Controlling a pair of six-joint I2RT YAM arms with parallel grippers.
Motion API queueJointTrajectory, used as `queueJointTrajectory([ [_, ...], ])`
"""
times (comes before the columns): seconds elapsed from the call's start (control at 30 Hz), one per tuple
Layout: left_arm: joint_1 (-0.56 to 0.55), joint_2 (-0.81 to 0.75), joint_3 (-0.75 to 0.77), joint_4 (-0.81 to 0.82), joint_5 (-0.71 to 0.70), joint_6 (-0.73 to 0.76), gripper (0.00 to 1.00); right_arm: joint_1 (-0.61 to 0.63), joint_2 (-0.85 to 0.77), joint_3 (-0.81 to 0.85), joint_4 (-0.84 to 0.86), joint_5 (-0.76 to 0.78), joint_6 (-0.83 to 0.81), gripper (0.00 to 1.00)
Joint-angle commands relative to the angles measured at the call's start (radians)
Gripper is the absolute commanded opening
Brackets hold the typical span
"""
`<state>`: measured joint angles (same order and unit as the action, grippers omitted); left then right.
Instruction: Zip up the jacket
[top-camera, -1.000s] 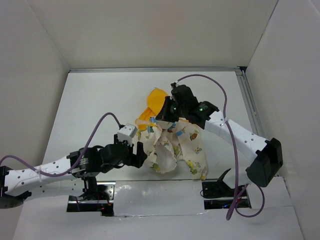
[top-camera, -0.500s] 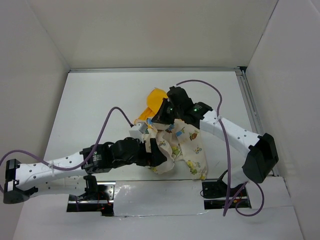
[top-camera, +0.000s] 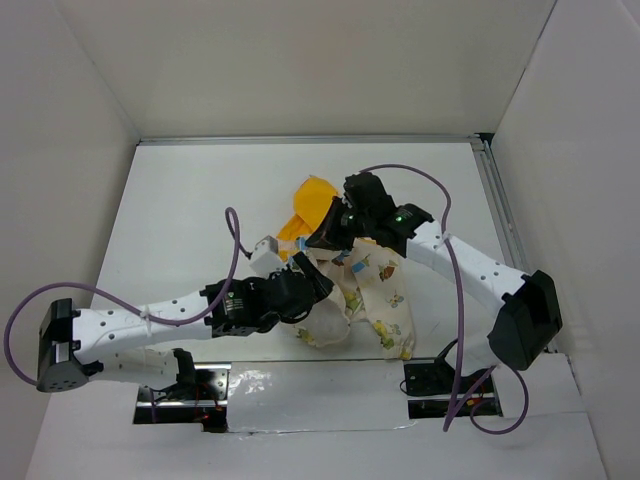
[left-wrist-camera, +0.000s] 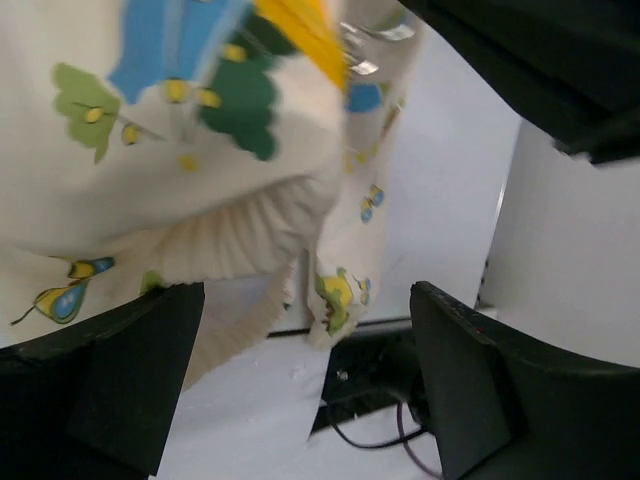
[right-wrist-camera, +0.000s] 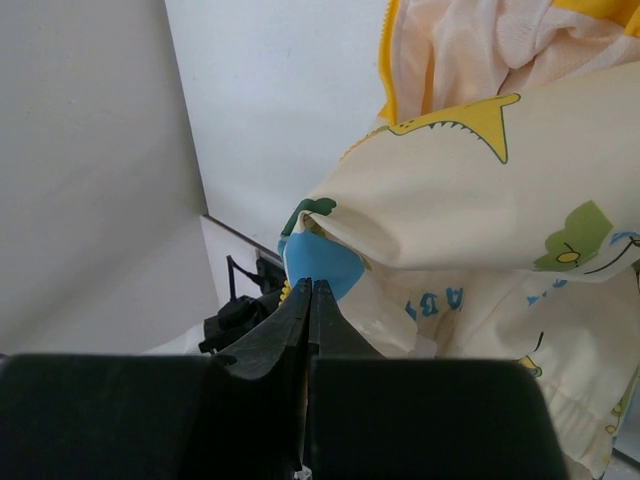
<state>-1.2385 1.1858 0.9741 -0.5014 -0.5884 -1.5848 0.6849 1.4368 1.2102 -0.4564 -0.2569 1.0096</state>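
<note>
The jacket is cream with cartoon prints, and its yellow hood lies toward the back. It hangs bunched from my right gripper, its lower part resting on the table. In the right wrist view the right gripper is shut on the jacket at an edge beside a blue print. My left gripper is open at the jacket's left lower side. In the left wrist view the jacket's ribbed hem hangs just above the gap of the wide-open left gripper, untouched by either finger.
White walls close in the table on the left, back and right. A metal rail runs along the right side. Black mounts and purple cables sit near the front edge.
My left arm has reached right and forward until its gripper is at the jacket's lower hem, with the jaws a little wider. The right gripper has stayed shut and almost still.
</note>
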Motion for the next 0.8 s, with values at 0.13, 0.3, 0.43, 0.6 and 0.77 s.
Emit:
queueJointTrajectory([
  [0.13,-0.004,-0.015,0.020,-0.241,-0.240,-0.311,0.92,-0.022,-0.044,0.003,-0.005,-0.070,-0.025,0.00],
  [0.3,-0.003,-0.005,0.023,-0.229,-0.268,-0.311,0.82,-0.018,-0.019,0.003,-0.005,-0.097,-0.022,0.00],
  [0.43,-0.004,0.005,0.035,-0.227,-0.309,-0.306,0.77,-0.007,0.004,0.009,-0.005,-0.114,-0.023,0.00],
  [0.6,-0.004,0.035,0.074,-0.328,-0.387,-0.391,0.74,-0.001,0.017,0.026,-0.027,-0.102,-0.037,0.00],
  [0.77,-0.007,0.144,0.172,-0.877,-0.499,-0.931,0.74,0.013,0.082,0.090,-0.064,-0.111,-0.060,0.00],
])
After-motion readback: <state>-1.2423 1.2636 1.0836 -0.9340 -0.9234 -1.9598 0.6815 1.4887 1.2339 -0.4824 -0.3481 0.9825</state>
